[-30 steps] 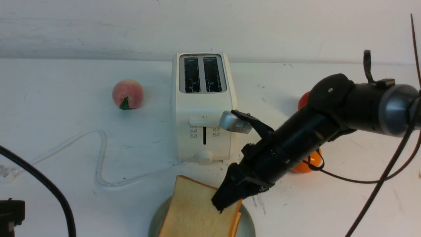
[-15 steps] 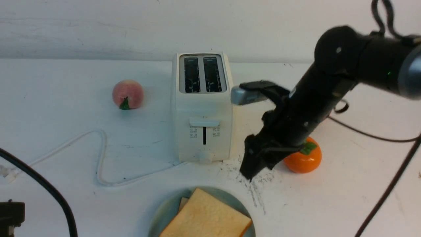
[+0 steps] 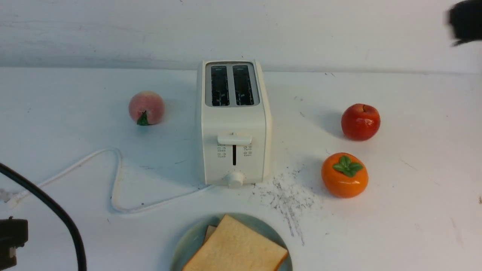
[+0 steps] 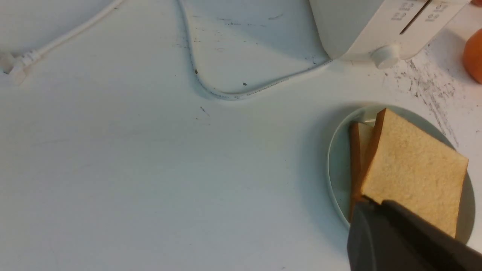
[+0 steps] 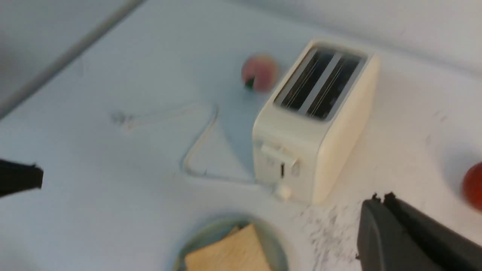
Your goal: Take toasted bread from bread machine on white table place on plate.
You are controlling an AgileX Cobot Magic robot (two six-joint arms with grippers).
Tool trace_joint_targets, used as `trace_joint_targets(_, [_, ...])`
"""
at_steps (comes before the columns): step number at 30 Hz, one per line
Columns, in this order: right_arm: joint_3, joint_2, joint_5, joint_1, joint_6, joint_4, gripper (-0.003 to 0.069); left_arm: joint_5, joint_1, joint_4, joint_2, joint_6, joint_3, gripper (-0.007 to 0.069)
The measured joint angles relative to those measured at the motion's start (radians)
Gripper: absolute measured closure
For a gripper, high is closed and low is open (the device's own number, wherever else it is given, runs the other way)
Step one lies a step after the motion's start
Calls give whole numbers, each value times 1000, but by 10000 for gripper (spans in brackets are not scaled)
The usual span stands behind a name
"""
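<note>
White table (image 3: 414,226) carries everything.

Bread machine (image 3: 233,150) sits mid-table. Both slots (image 3: 230,86) are dark with no bread showing, and the lever is at the top of its track.

Plate (image 3: 188,244) is just in front of the bread machine and not touching it. The near side is cut off by the frame.

Toasted bread (image 3: 237,248): both slices are on the plate, stacked, top one skewed over the lower. Only a crust strip and corner of the lower one show, so it's probably lying flat, but I can't confirm.

Right gripper (image 5: 207,187) has its fingers spread wide with nothing between them. It looks down on the bread machine from above; view is blurred.

Left gripper (image 4: 391,233) hangs well to the left of the plate. Its fingers are closed.

Read: transfer looks complete, since the slots are empty and both slices are plated. Nothing seems left except parking the arms.
</note>
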Motion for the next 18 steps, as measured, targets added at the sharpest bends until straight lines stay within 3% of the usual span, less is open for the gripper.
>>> trace_joint_targets(1, [13,0,0,0,0,0,670,-1,0,0,0,0,0,638])
trace_joint_targets(5, [326,-362,-297,0,76,-155,667,-32,0,0,0,0,0,638])
trace_joint_targets(8, [622,-594,-543,0,212,-304,667,-71,0,-1,0,0,0,638])
trace_joint_targets(11, [770,-691,-613,0,378,-422,667,-110,0,-2,0,0,0,638])
trace_joint_targets(18, [889,-736,-639,0,499,-678,660,-135,0,-29,0,0,0,638])
